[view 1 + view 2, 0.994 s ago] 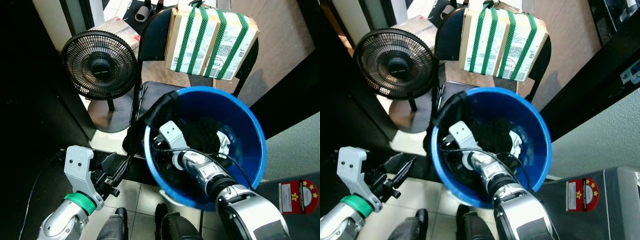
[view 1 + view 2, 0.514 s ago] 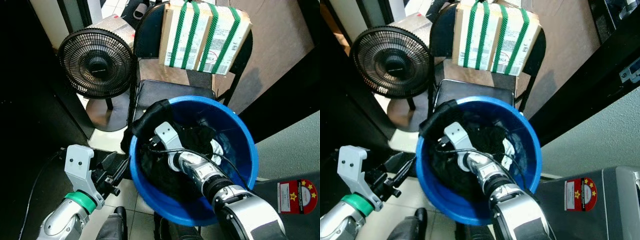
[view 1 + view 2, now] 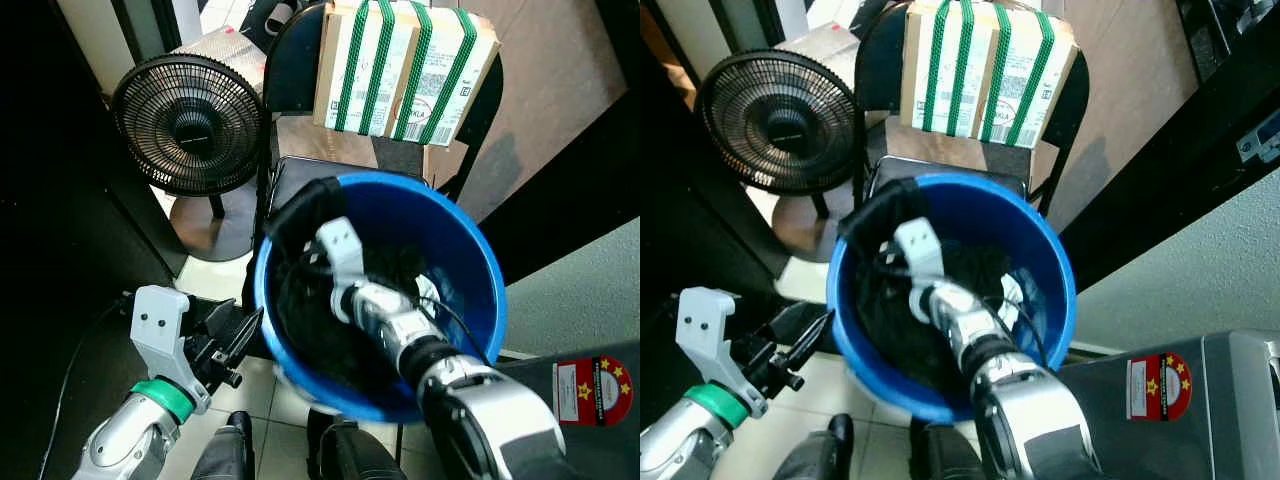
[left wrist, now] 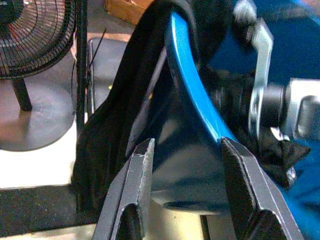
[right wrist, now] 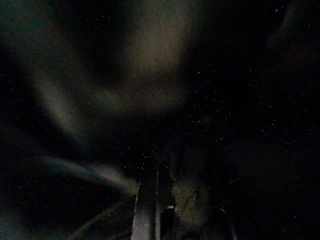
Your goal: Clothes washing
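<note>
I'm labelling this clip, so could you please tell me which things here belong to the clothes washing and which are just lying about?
Belongs to the job:
blue bucket
dark clothes inside it, one piece hanging over the rim
right arm reaching into the bucket
left tool, open beside the bucket

Just lying about:
black fan
strapped cardboard box
black chair

Cluttered home corner: floor fan (image 3: 190,125), strapped boxes (image 3: 402,68) on chair (image 3: 300,70).

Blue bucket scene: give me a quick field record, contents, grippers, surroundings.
bucket: blue bucket, in front of a black chair
contents: dark clothes, one black piece draped over the rim
right gripper: arm reaches down into the bucket, wrist view too dark to read
left gripper: open, outside the bucket by its wall
surroundings: black fan, strapped box on the chair
</note>
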You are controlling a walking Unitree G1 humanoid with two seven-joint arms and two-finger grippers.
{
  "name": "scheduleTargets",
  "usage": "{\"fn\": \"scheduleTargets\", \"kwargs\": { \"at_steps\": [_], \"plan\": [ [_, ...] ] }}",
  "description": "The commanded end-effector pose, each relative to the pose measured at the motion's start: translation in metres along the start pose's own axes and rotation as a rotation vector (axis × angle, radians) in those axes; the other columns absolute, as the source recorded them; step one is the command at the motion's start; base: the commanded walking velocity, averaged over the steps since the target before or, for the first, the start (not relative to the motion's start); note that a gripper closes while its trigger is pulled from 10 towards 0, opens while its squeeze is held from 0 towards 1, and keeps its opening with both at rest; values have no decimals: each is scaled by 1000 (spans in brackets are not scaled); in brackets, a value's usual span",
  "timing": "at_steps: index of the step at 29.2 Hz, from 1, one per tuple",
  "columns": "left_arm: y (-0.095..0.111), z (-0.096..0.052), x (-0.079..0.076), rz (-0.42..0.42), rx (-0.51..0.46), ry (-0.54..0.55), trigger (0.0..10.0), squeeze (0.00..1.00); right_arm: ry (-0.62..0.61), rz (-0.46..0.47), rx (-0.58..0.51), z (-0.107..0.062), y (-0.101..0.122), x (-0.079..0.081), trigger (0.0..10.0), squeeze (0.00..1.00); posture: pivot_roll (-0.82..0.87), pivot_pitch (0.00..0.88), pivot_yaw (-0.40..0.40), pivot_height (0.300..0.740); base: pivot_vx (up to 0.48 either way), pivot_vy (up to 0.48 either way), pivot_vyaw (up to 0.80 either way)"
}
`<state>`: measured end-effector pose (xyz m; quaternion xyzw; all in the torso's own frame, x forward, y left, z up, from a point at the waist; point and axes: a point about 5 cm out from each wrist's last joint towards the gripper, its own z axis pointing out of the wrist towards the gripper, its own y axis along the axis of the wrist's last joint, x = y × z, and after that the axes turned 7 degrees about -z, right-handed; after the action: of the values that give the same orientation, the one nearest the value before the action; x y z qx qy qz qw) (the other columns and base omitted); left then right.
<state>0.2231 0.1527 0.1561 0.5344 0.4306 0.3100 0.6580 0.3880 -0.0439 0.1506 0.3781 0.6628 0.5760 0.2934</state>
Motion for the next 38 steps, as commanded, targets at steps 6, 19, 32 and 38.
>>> {"fn": "scheduleTargets", "kwargs": {
  "at_steps": [6,19,32,38],
  "plan": [
    [-7,1,-2,-27,15,2,10000,0,-94,209,-301,-1,68,-22,0,0,82,357,-42,740,0,0,0],
    [-6,9,-1,-29,-7,-4,10000,0,-91,367,-645,-19,163,-39,0,0,84,312,-40,740,0,0,0],
    [-6,14,0,-24,-24,-7,10000,0,-46,391,-828,-37,215,-44,0,0,87,276,-38,740,0,0,0],
    [-4,16,3,-18,-34,-6,10000,0,-25,457,-956,-56,246,-52,0,0,92,257,-38,740,0,0,0]
  ]
}}
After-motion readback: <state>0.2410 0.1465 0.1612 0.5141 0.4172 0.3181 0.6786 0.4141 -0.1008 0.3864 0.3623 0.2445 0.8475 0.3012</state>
